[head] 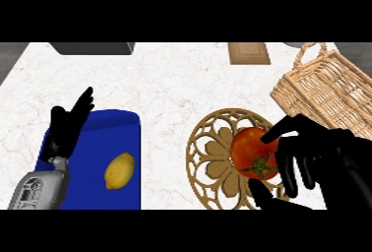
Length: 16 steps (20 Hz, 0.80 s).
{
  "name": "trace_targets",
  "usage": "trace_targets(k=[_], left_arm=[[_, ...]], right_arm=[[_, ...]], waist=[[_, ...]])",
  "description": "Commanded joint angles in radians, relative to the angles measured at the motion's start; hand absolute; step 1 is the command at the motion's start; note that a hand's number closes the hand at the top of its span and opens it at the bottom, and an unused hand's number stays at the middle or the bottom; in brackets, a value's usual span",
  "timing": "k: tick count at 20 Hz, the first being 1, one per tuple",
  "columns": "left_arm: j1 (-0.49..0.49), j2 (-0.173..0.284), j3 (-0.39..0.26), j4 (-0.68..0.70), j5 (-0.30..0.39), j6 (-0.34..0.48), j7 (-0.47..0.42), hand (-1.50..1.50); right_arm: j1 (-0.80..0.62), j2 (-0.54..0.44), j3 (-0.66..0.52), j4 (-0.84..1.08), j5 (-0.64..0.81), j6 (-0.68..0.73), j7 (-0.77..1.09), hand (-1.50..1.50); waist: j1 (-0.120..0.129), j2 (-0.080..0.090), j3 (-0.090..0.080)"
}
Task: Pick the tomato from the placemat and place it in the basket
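1. We see the tomato [253, 153] on the right part of the round openwork placemat [210, 157], on the white counter [167, 78]
2. Our right hand [320, 157] curls round the tomato, fingers over its right side and thumb below it
3. The wicker basket [327, 88] stands beyond, at upper right
4. Our left hand [69, 125] rests open, fingers up, over a blue mat [109, 128] that bears a lemon [120, 171]

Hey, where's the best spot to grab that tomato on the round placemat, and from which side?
Grip the tomato round its widest middle, coming from the right and above. It is round, with its green stem facing the view's lower edge, so opposite sides suit best. The right hand already curls round its right side, probably a workable hold.
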Motion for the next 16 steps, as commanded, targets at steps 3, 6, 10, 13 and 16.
trace_targets(k=[3, 6, 10, 13, 16], left_arm=[[0.002, 0.004, 0.003, 0.003, 0.0, -0.003, 0.005, 0.0], [-0.016, -0.021, -0.016, -0.013, -0.021, 0.026, 0.033, 0.0], [-0.021, 0.009, 0.015, 0.031, 0.002, -0.003, -0.018, 0.0], [-0.017, -0.029, -0.016, -0.001, -0.03, 0.039, 0.003, 0.0], [-0.023, -0.015, -0.007, -0.032, -0.009, 0.015, 0.042, 0.0]], right_arm=[[-0.288, -0.124, -0.324, 0.019, -0.136, 0.259, 0.048, 1.5], [-0.383, -0.232, -0.447, 0.168, -0.177, 0.331, 0.004, 1.5], [-0.431, -0.397, -0.632, 0.343, -0.287, 0.366, -0.114, 1.5], [-0.409, -0.564, -0.733, 0.46, -0.317, 0.38, -0.253, 1.5], [-0.37, -0.614, -0.711, 0.607, -0.256, 0.232, -0.417, 1.5]], waist=[[-0.005, 0.0, 0.001], [-0.005, 0.001, 0.002], [-0.006, 0.004, 0.003], [-0.007, 0.005, 0.004], [0.009, 0.007, 0.004]])
